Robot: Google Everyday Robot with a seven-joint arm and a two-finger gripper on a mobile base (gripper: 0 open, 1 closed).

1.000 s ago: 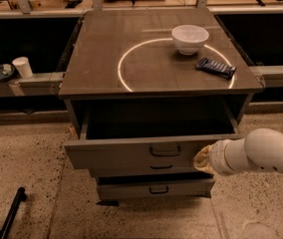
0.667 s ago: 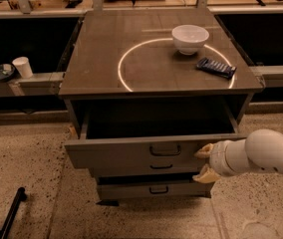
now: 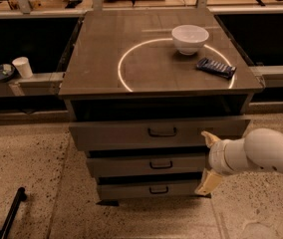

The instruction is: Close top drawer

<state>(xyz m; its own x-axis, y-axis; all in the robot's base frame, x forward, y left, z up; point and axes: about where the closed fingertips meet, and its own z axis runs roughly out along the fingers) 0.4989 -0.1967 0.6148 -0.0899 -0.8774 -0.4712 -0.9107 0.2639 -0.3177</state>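
Speckled floor (image 3: pixel 32 163) beneath gripper (image 3: pixel 207 161), cabinet (image 3: pixel 96 59) just left. Spread wide, grasping nothing. Upper fingertip (image 3: pixel 210 137) at right end of partly open top drawer (image 3: pixel 126 133), contact unclear.

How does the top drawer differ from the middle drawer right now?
The top drawer has a wider, taller front than the middle drawer. The top drawer shows a broad dark gap above its front, the middle drawer a thinner one. Both are grey, partly open, with one dark centre handle. The end effector sits by their right ends, fingers spread.
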